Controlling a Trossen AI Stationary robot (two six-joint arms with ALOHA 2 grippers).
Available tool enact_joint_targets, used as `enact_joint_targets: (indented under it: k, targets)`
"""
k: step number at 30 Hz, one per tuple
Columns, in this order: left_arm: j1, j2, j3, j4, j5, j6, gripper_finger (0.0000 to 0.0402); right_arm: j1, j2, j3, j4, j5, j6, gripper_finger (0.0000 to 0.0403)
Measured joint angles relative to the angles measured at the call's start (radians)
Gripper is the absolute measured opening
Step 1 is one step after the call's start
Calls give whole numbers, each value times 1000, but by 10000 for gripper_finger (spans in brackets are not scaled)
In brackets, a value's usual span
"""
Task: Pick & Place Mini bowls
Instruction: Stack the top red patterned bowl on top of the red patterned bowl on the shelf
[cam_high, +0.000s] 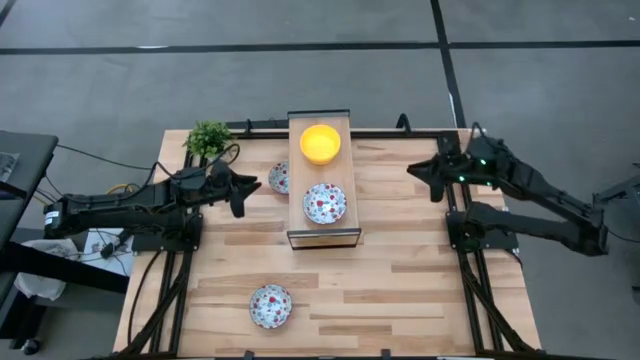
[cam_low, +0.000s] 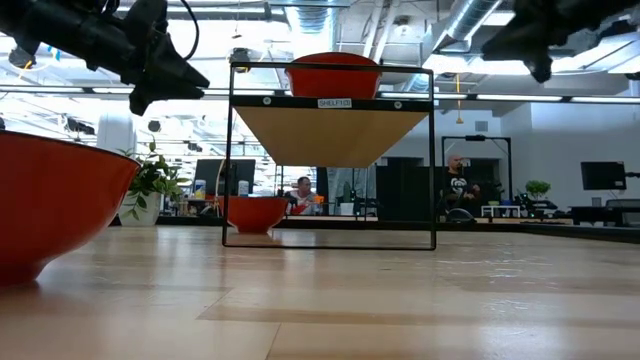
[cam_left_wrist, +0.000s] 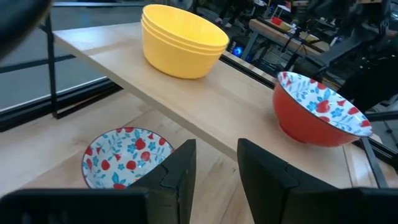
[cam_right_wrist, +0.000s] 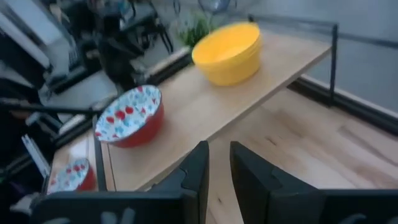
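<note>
Looking down from above, a light wooden table (cam_high: 400, 290) fills the middle of the frame, with a small raised wooden shelf (cam_high: 322, 232) standing at its upper centre. On that shelf sits a nested stack of yellow bowls (cam_high: 320, 143) toward the top of the frame, and just below it one floral bowl (cam_high: 325, 203), white inside with red and blue flowers. These look already placed.

Two more floral bowls appear to be left on the table itself. One, the near bowl (cam_high: 271, 306), lies at the lower centre of the frame, well apart from everything else. The other, the half-hidden bowl (cam_high: 279, 178), sits just left of the shelf, partly under its edge.

The left gripper (cam_high: 238, 190) hovers near that half-hidden bowl, left of centre in the frame; its fingers stand a little apart and hold nothing. The right gripper (cam_high: 418, 172) waits at the upper right, clear of the shelf, fingers narrowly parted and also empty.

So the job seems roughly two thirds done (judging only by where the bowls lie).

A small potted plant (cam_high: 208, 138) stands at the table's upper left corner.

From table height, a small white label (cam_low: 335, 103) on the shelf's front edge reads something like "SHELF", though the rest is too small to read. No other writing is legible.
</note>
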Motion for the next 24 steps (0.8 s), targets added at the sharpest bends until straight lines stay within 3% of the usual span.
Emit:
enact_joint_targets:
  k: [9, 16, 24]
  targets:
    - [0, 25, 1, 0, -41, 0, 116, 59, -307, -172, 78, 97, 52, 54]
    - [3, 155, 62, -7, -41, 9, 116, 62, -500, -268, 92, 115, 63, 54]
    - [78, 287, 152, -40, -25, 22, 116, 63, -522, -347, 161, 140, 78, 54]
